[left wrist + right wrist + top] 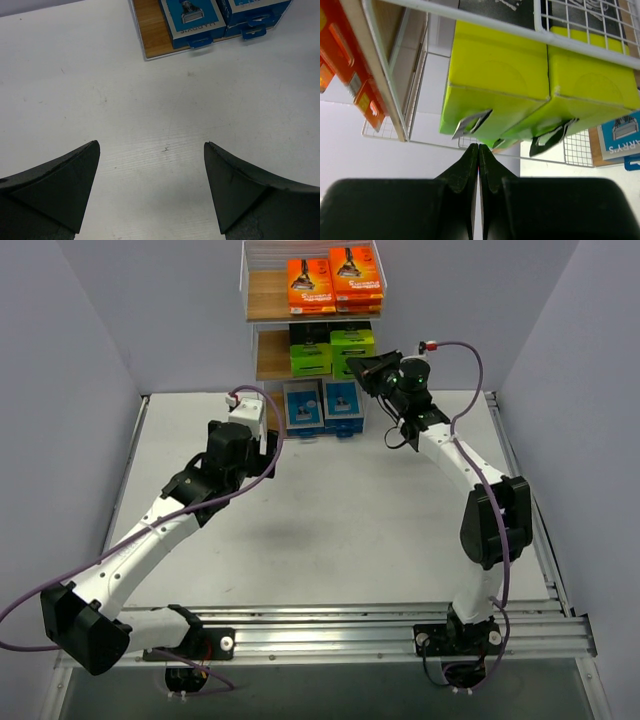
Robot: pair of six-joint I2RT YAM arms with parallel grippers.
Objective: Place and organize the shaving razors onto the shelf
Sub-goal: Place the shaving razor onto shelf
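Right gripper pressed together, empty, nearer; lime-green razor packs seen just beyond tips, far side. Left gripper spread apart, empty.

Razor packs paired on each tier of the shelf; shelf at far edge of table

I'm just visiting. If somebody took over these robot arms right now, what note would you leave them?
Left gripper: open, empty, over bare table in front of the blue packs.
Right gripper: shut, empty, close to the lime-green packs.
Shelf: orange packs top tier, lime-green middle, blue bottom.
Done: no pack seen on the table.
Left: probably only straightening, then pulling both arms back.
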